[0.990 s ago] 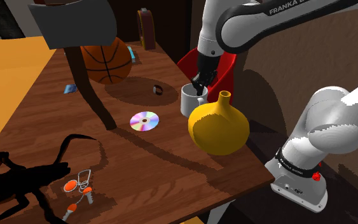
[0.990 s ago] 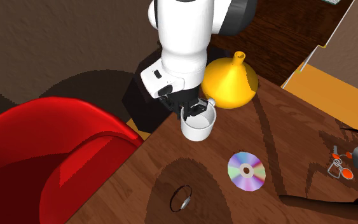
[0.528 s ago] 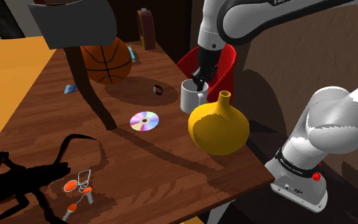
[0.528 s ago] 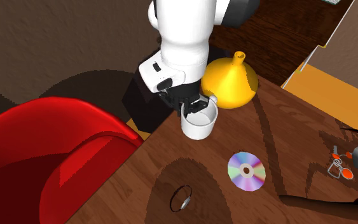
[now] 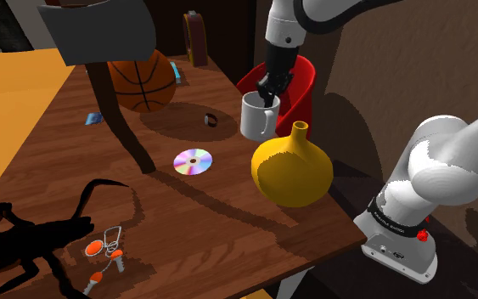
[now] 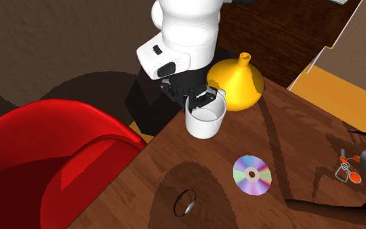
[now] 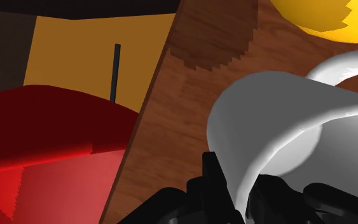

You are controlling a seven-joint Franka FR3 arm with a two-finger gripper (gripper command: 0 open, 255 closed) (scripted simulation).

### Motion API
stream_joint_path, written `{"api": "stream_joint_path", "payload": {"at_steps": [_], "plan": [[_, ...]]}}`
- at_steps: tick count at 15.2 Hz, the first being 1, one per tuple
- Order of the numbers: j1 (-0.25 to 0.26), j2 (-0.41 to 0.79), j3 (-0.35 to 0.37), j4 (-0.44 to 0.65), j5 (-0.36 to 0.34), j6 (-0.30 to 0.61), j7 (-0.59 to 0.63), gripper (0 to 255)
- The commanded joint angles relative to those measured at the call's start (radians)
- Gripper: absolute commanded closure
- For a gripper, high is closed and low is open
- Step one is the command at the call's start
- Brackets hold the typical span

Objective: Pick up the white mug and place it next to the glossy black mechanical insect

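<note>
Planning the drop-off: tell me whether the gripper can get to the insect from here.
Probably yes. The gripper holds the mug above the table, so the CD is no bar; the insect lies far across, a long stretch.

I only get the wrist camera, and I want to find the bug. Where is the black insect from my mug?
Observer: The black insect lies at the other end of the table, at the shoulder view's lower left. Your white mug is near the upper right.
Operator: Is there anything between them?
Observer: Yes, a shiny rainbow disc lies flat on the wood roughly halfway along.
</note>
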Motion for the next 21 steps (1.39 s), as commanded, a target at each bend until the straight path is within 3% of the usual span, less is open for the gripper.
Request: {"api": "stream_joint_path", "payload": {"at_steps": [1,21], "plan": [[-0.001,-0.005,-0.003,0.025,-0.001,-0.03,-0.001,255],[-0.006,0.017,-0.011,0.312,-0.01,-0.295,0.003,255]]}}
